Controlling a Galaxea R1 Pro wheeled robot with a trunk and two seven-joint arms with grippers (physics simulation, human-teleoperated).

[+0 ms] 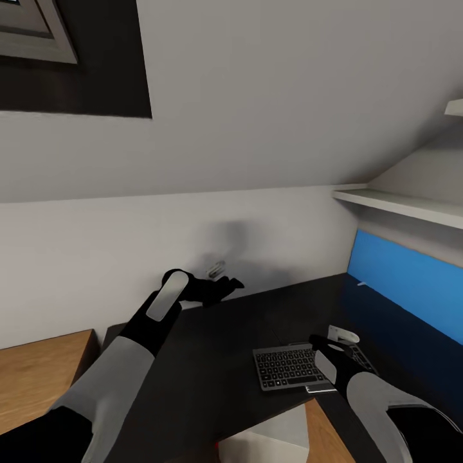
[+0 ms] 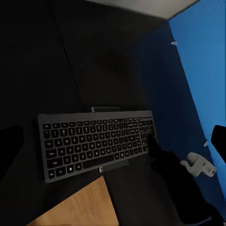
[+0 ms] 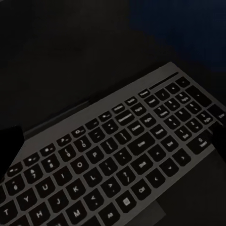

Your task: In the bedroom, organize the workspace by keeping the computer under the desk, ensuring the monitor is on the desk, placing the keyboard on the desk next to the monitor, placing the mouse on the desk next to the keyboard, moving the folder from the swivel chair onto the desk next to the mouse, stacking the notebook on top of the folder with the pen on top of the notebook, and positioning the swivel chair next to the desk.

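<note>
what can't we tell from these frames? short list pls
- Right gripper, head view: the arm's own wrist covers the fingers, so open or shut is unclear.
- Left gripper, head view: dark and small against the wall; finger state unreadable.
- Keyboard, right wrist view: cut off by the picture's edges.
- Keyboard's right end, head view: covered by the right arm.
- Desk, left wrist view: too dark for surface detail.

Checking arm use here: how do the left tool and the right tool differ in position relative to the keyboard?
The left tool is raised over the desk near the wall, well away from the keyboard. The right tool sits low at the keyboard's right end. The left wrist view takes in the whole keyboard, while the right wrist view sees its keys close up. Both look open, holding nothing.
</note>
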